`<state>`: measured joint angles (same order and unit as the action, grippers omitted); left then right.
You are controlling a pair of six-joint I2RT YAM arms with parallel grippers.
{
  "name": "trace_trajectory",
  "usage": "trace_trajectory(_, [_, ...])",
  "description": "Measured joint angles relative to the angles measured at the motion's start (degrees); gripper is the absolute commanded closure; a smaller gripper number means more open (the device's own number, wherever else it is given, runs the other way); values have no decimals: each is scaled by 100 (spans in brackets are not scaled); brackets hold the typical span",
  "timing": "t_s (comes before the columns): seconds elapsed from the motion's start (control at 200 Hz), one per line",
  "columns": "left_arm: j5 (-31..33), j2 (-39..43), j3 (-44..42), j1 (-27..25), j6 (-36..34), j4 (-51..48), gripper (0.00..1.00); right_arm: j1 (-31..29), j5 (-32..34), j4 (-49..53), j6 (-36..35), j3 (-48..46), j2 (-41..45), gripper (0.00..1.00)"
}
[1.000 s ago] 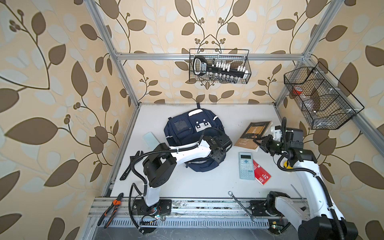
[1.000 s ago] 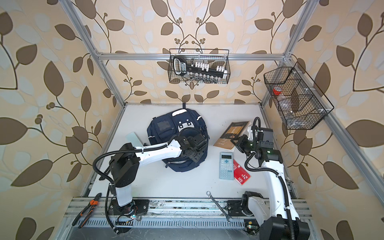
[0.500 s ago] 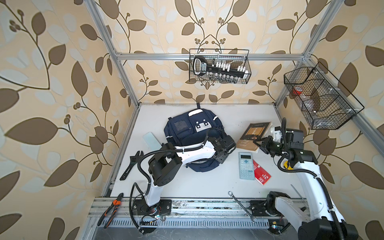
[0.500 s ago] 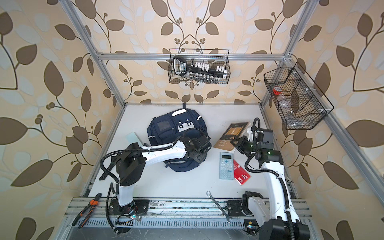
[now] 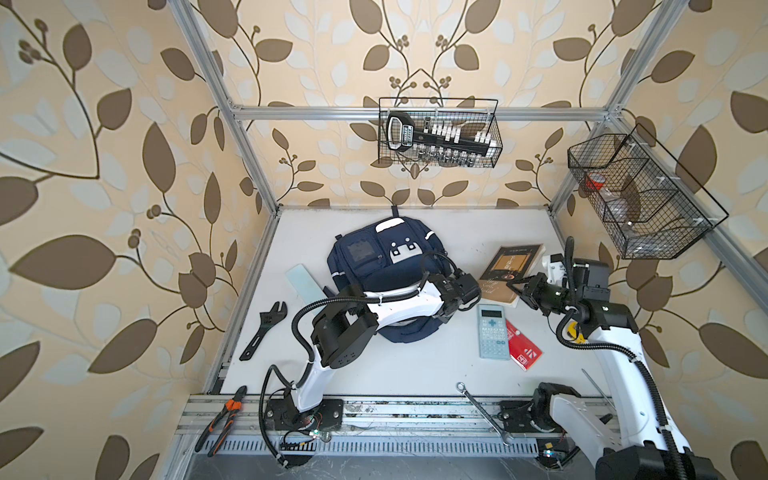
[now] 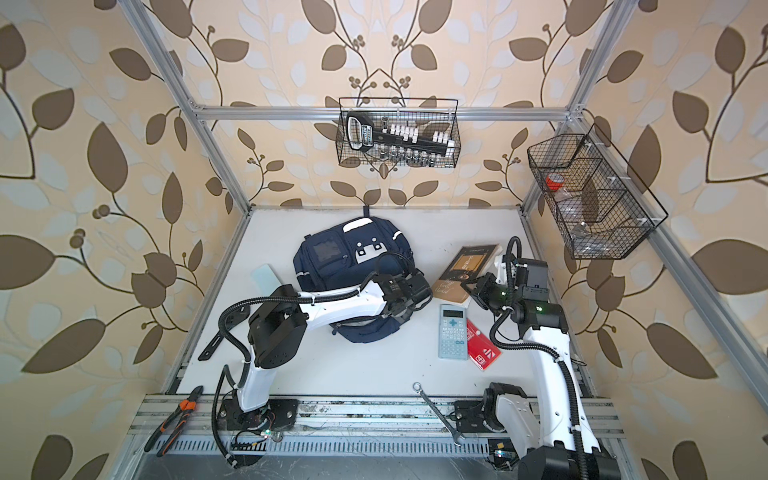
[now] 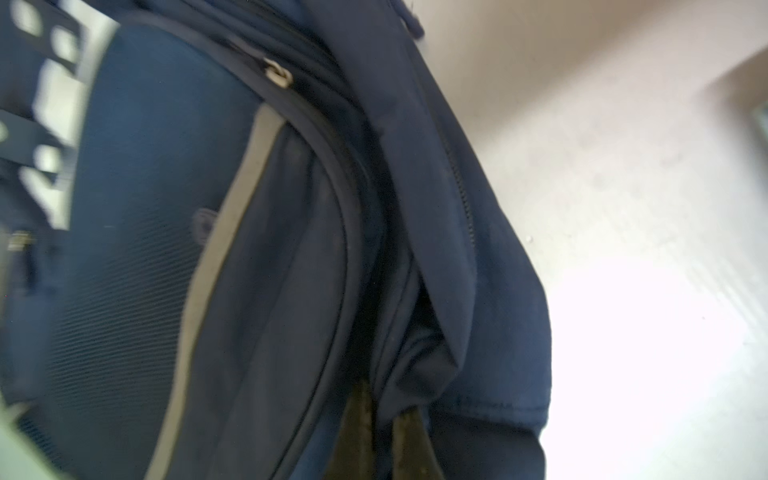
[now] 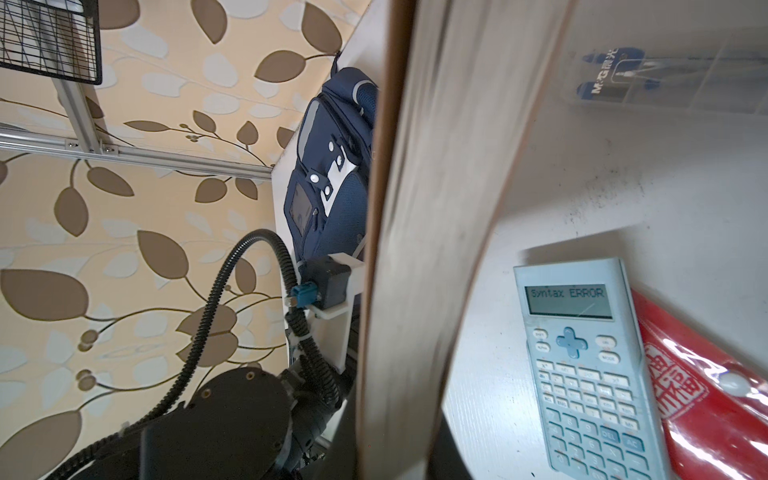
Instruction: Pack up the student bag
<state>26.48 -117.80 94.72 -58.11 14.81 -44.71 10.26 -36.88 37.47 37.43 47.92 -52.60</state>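
- Opening of the main compartment looks like the step in hand. The student bag [image 5: 376, 259] lies front side up in the middle of the white table [image 5: 415, 365], with its top loop toward the back wall.
- The left gripper [image 5: 467, 297] sits at the bag's edge on the book side. In the left wrist view its dark fingers [image 7: 359, 419] are drawn together, and a fold of navy fabric beside the zip track appears pinched between them.
- The right gripper [image 5: 519, 286] is clamped on the near corner of a brown paperback book [image 5: 511, 262]. The page edges run right across the right wrist view, so I judge that corner raised off the table.
- A pale blue calculator [image 5: 492, 332] and a red packet [image 5: 523, 353] lie just beside each other near the book, outside the bag.
- Next, I judge, the left gripper must lift or pull the pinched fabric to spread a mouth wide enough for the book. The right arm can then carry the book across and slide it in spine or edge first.
- The thin fabric may slip from so narrow a pinch, and I cannot tell how far the zip is undone.
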Motion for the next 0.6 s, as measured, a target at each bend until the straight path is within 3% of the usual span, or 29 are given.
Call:
trace_trajectory(0.15, [92, 485, 295, 44, 24, -70, 100, -328, 2, -48, 140, 0, 22, 100])
trace_trajectory(0.6, [-1331, 2321, -87, 682, -105, 278, 100, -3287, 492, -1364, 2074, -671, 549, 100])
